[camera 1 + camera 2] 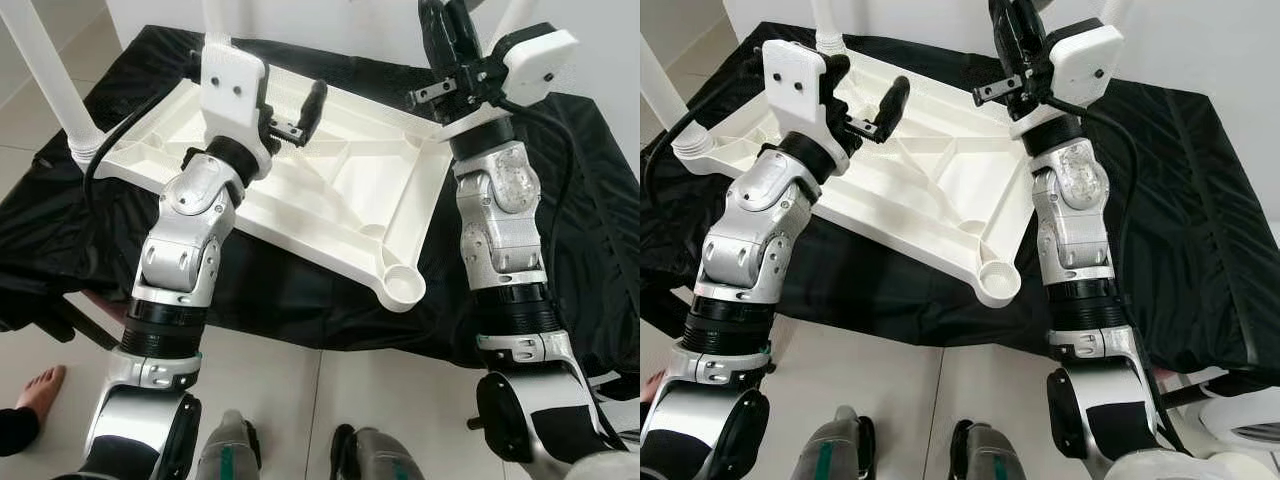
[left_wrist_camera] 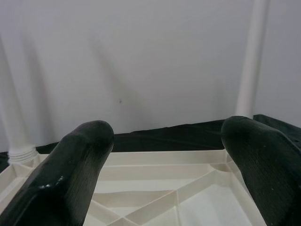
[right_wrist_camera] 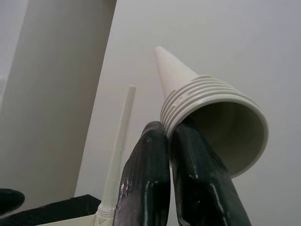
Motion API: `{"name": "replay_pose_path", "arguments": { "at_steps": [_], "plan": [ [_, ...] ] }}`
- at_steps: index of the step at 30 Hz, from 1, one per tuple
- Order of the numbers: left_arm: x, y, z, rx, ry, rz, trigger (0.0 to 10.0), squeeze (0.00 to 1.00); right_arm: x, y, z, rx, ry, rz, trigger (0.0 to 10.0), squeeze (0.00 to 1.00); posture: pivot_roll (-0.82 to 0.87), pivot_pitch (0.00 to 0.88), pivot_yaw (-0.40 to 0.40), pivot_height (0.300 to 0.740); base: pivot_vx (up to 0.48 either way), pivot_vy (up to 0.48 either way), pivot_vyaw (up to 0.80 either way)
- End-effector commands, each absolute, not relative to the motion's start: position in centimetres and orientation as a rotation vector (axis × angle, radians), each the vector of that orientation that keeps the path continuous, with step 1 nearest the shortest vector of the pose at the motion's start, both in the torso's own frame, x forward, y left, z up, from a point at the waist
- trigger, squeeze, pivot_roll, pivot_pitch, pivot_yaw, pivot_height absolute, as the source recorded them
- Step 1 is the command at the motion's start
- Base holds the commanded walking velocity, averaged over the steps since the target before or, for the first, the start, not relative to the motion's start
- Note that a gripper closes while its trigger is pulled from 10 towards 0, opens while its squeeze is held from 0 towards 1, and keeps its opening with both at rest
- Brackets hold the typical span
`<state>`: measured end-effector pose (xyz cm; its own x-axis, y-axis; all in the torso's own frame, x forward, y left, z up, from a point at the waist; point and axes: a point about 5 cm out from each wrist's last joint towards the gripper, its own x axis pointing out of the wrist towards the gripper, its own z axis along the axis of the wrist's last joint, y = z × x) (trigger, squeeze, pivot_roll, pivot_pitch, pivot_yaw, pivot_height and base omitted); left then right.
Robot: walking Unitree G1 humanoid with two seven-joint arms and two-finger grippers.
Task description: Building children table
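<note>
The right gripper (image 3: 176,155) is clamped on the rim of a loose leg (image 3: 207,117), holding it raised with its threaded open end showing, probably ready to screw into a socket. The left gripper (image 1: 297,112) hovers with fingers apart over the tabletop (image 1: 330,180), perhaps to steady it. The tabletop lies upside down, ribs up, on a black cloth (image 1: 560,250) over a low bench. One corner socket (image 1: 402,285), nearest the robot, stands empty; fitted legs (image 1: 50,75) rise from other corners. A person's bare foot (image 1: 40,388) rests on the floor at the left, clear of the work.
</note>
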<state>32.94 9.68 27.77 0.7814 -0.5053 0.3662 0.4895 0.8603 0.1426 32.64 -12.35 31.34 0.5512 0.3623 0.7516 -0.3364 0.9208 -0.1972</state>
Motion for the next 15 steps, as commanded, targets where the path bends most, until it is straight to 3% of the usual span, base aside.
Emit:
{"name": "replay_pose_path", "arguments": {
  "at_steps": [1, 6, 15],
  "plan": [
    [33.7, 10.9, 26.6, -0.059, -0.32, -0.51, 10.0, 0.0, 32.7, -13.0, 31.8, -0.007, -0.908, 0.426, 10.0, 0.0, 0.14, 0.015, -0.075, 0.74, 0.0, 0.0, 0.0],
    [34.4, 11.9, 25.8, -0.186, -0.241, -0.539, 10.0, 0.0, 32.8, -13.9, 31.1, 0.021, -0.881, 0.443, 10.0, 0.0, 0.13, 0.014, -0.062, 0.74, 0.0, 0.0, 0.0],
    [35.0, 10.6, 26.1, -0.324, -0.168, -0.688, 10.0, 0.0, 32.0, -16.7, 27.9, 0.173, -0.776, 0.423, 10.0, 0.0, 0.11, 0.014, -0.041, 0.74, 0.0, 0.0, 0.0]
  ]
}}
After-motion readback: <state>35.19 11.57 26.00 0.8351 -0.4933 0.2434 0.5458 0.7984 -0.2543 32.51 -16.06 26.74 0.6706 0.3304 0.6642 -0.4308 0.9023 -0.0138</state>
